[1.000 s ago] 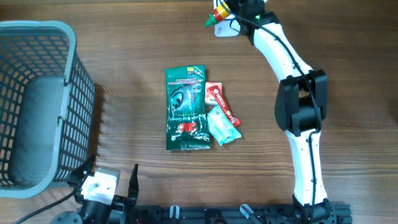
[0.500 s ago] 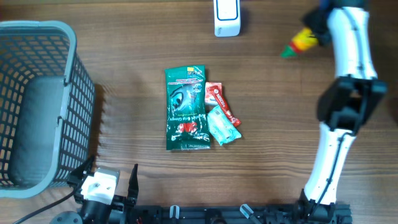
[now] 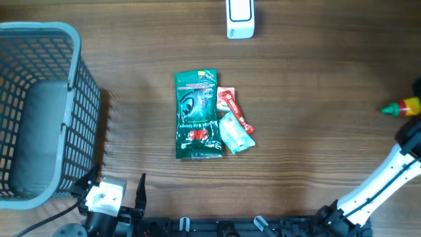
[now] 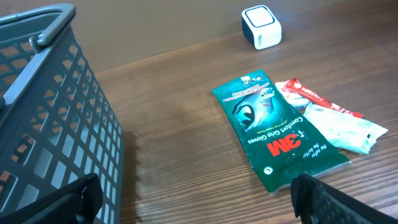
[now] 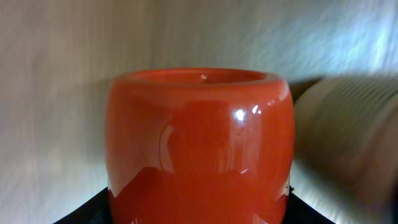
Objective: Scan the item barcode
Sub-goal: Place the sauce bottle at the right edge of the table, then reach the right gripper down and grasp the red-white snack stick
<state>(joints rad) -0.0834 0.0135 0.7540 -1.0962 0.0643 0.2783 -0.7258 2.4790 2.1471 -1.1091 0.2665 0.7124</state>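
Note:
The item is a red sauce bottle with a green cap (image 3: 402,107), held down at the table top at the far right edge of the overhead view. Its glossy red body (image 5: 199,137) fills the right wrist view, with my right gripper (image 5: 196,213) shut on it; dark fingers (image 5: 84,211) show at the bottom corners. The white barcode scanner (image 3: 239,18) stands at the back middle of the table, far to the left of the bottle, and also shows as a small white box (image 4: 261,27). My left gripper (image 3: 117,185) rests open and empty at the front left.
A green 3M package (image 3: 196,114), a red packet (image 3: 234,110) and a pale teal pack (image 3: 235,133) lie together mid-table. A grey mesh basket (image 3: 82,99) stands at the left, close beside my left gripper (image 4: 202,202). The right arm's white link (image 3: 385,181) crosses the front right corner.
My right arm has swung from beside the scanner at the back to the far right edge, carrying the bottle with it. The left arm and the packets have not moved.

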